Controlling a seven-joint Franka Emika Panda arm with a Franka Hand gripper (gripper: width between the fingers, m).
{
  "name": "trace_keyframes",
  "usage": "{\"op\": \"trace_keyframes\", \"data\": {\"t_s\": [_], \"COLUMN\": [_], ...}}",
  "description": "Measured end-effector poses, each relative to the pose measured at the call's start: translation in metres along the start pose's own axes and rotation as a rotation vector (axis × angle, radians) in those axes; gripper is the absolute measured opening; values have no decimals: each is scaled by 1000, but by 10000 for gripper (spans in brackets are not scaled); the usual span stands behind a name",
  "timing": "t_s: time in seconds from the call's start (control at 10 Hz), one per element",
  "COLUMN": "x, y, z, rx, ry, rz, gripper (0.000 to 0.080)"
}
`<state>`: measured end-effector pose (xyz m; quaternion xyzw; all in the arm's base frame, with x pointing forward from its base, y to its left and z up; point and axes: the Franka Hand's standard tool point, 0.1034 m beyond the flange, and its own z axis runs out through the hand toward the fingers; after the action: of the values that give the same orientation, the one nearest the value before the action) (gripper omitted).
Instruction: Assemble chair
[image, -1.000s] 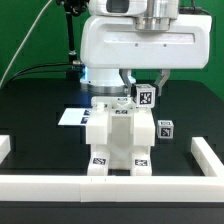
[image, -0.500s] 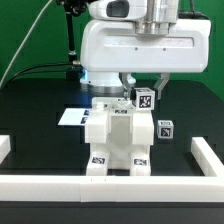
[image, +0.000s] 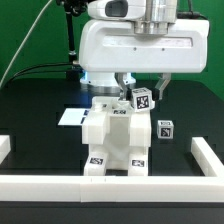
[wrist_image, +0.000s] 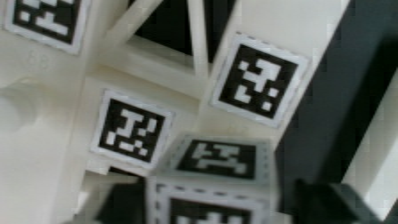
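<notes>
So here's where the build stands: the half-built chair (image: 118, 135) sits pretty much dead centre on the black bench (image: 35, 100), a chunky white stack with tags on its front feet and one up on its top block. The arm (image: 140, 45) hangs right over it and blocks most of what's behind. The end effector (image: 142, 88) is down just above the back of the chair, and there's a small tagged cube (image: 143, 98) between its fingers, sitting tilted on the top of the stack toward the exterior view's right. As far as I can see, the fingers are spread wider than that cube and aren't pinching it, so I'd say it's got hold of nothing. A second cube (image: 165, 128) lies loose on the bench just beside the chair on the exterior view's right, tag facing the camera. The marker board (image: 70, 117) lies flat behind the chair on the exterior view's left. Long white border bars (image: 110, 183) run along the front edge and up both sides. The wrist view is just a blurry close-up of white parts and several tags (wrist_image: 258, 80), and honestly I can't tell which part is which in there.
</notes>
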<state>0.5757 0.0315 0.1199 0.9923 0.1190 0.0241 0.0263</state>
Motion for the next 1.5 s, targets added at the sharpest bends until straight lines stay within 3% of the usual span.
{"op": "trace_keyframes", "data": {"t_s": [0.1,0.2,0.6,0.8,0.9,1.3,1.5], "x": [0,0,-1,-2,0,3,3], "y": [0,0,0,7,10,-2,0], "z": [0,0,0,-9,-12,-3,-3], "rx": [0,0,6,108,117,101,101], "ry": [0,0,-7,-56,-48,-30,-30], "rz": [0,0,5,101,119,143,147], "gripper": [547,627,648,649,649,649,624]}}
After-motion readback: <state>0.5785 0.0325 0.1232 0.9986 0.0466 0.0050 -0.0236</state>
